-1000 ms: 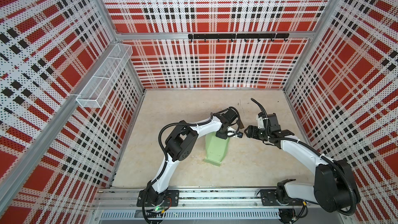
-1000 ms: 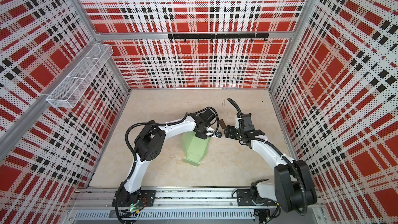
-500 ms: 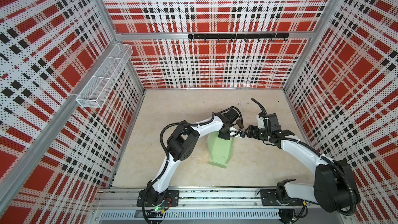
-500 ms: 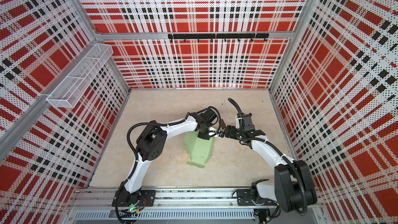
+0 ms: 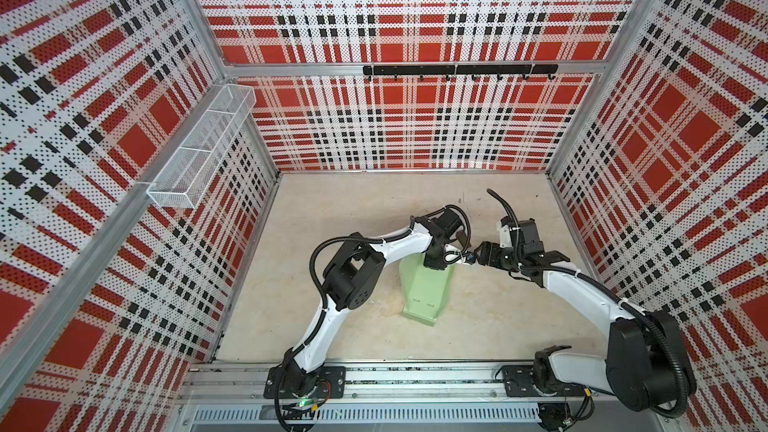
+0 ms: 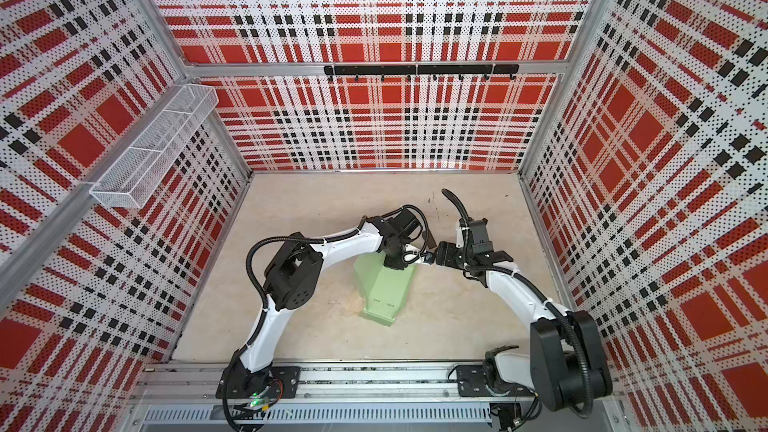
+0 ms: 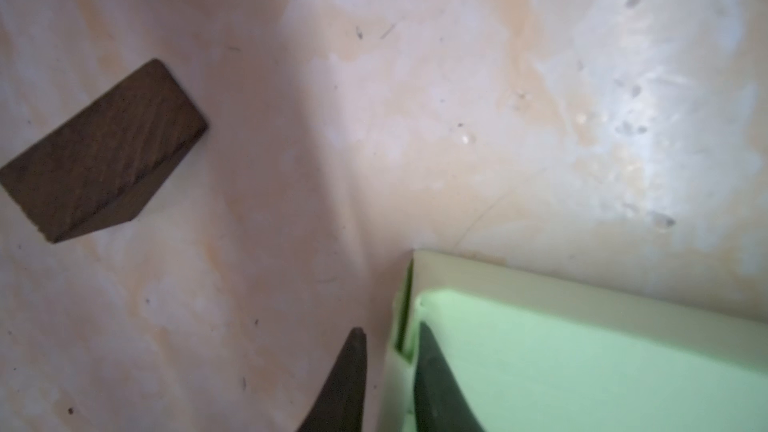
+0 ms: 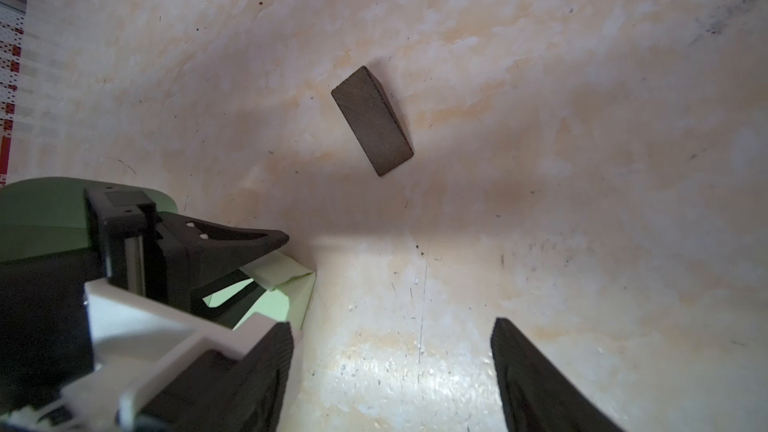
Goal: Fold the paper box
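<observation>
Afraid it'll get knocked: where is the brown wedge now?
The brown wedge lies on the table mid-scene in both top views, just beyond the paper box's far end, apart from it.

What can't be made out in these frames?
- Box: far end hidden under the left gripper in both top views; in the right wrist view that gripper covers most of it.
- Left gripper: fingers blurred and cut off by the frame edge in the left wrist view.
- Wedge: tiny, partly hidden by the left arm in both top views.
- Right gripper: fingers cut off by the frame edge in the right wrist view.
</observation>
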`<state>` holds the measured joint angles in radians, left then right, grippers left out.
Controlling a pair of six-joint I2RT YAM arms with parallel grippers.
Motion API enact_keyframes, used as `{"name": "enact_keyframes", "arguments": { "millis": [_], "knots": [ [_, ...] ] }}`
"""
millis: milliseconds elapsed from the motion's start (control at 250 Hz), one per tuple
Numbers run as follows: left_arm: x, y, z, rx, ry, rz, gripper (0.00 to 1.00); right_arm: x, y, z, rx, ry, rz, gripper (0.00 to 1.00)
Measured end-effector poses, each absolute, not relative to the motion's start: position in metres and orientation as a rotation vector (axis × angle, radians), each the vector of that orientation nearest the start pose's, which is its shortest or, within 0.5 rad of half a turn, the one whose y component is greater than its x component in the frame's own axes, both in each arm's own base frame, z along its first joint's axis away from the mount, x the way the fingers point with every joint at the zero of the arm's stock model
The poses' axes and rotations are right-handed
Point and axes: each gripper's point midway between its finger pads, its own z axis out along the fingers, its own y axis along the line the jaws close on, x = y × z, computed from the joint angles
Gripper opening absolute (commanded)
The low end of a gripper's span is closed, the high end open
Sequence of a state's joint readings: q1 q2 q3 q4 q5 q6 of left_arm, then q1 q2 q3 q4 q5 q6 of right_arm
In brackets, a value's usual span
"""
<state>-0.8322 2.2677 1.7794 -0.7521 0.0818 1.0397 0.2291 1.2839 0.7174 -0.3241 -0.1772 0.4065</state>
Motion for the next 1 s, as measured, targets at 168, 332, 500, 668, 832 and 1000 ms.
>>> {"name": "enact_keyframes", "arguments": {
  "millis": [168,332,500,668,832,1000],
  "knots": [
    [0.331,-0.394,0.022,-2.789,-2.069,0.156,0.28,0.321,0.104,0.095,0.15,2.502,0.483,0.78],
    [0.328,-0.397,0.021,-2.766,-2.095,0.204,0.24,0.32,0.103,0.093,0.155,2.506,0.481,0.78],
    [0.328,-0.398,0.022,-2.759,-2.109,0.213,0.3,0.32,0.102,0.093,0.159,2.506,0.481,0.78],
    [0.328,-0.398,0.024,-2.755,-2.111,0.221,0.38,0.32,0.101,0.093,0.162,2.505,0.489,0.79],
    [0.322,-0.398,0.024,-2.745,-2.09,0.241,0.53,0.32,0.101,0.093,0.164,2.504,0.494,0.79],
    [0.313,-0.396,0.025,-2.729,-2.067,0.258,0.55,0.321,0.1,0.093,0.168,2.504,0.497,0.8]
  ]
}}
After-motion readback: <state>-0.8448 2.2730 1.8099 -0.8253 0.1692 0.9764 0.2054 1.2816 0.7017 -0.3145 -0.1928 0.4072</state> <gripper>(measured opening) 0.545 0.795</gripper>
